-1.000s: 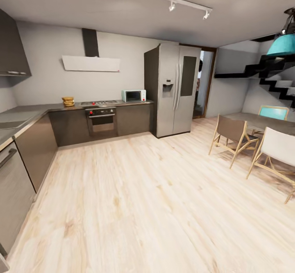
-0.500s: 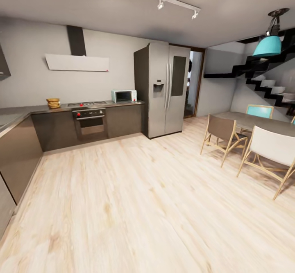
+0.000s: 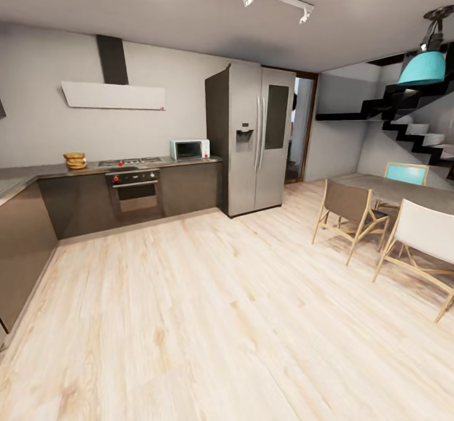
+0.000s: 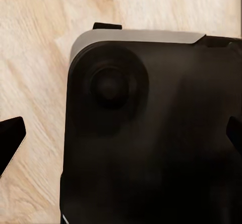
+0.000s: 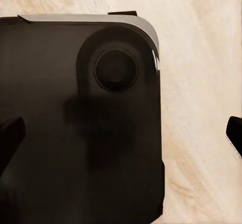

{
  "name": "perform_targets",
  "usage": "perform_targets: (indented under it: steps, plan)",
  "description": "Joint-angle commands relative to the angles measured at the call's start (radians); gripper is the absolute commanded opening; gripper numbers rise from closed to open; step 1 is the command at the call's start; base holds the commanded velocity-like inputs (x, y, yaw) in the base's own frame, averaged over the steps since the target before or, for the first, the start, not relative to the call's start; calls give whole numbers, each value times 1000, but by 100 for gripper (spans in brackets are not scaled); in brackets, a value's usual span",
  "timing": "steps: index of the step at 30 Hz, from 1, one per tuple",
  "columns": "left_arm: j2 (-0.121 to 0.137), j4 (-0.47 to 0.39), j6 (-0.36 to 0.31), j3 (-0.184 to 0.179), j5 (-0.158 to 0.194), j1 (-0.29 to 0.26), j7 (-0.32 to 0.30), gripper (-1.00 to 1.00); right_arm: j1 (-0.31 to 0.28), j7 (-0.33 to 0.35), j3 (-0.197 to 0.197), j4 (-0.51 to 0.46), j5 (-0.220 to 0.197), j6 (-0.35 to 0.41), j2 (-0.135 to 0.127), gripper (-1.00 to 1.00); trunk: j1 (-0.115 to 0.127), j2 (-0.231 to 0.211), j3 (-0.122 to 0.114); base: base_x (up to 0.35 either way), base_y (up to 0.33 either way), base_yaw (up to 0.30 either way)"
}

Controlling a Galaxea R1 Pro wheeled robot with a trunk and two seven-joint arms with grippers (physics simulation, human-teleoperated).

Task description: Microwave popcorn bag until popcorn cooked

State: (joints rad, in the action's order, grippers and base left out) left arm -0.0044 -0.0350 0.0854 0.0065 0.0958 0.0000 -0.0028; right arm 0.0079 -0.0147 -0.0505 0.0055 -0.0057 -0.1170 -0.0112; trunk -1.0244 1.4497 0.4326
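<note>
Both claws, left claw (image 4: 121,138) and right claw (image 5: 121,136), hang spread and empty; steer toward eleven o'clock, where the popcorn bag (image 3: 75,160) sits on the counter (image 3: 38,172), well short of the microwave (image 3: 189,149).

popcorn bag (image 3: 74,160) left on countertop (image 3: 38,171), microwave (image 3: 188,149) right

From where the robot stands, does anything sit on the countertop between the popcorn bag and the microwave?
Only the gas hob. It lies flush in the countertop, with the popcorn bag to its left and the microwave to its right. Nothing tall stands between them.
</note>
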Motion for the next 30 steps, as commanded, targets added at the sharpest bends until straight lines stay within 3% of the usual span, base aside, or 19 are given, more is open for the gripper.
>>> perform_targets:
  steps: [1, 30]
  plan:
    - [0, 0, 2, 0, 10, 0, 0, 100, 0, -1, -5, 1, 0, -5, 0, 100, -1, 0, 1, 322, 0, 0]
    - [1, 0, -24, 1, 9, 0, 0, 100, 0, -2, -5, 1, -1, -4, -1, 100, -1, 0, 1, 322, 0, 0]
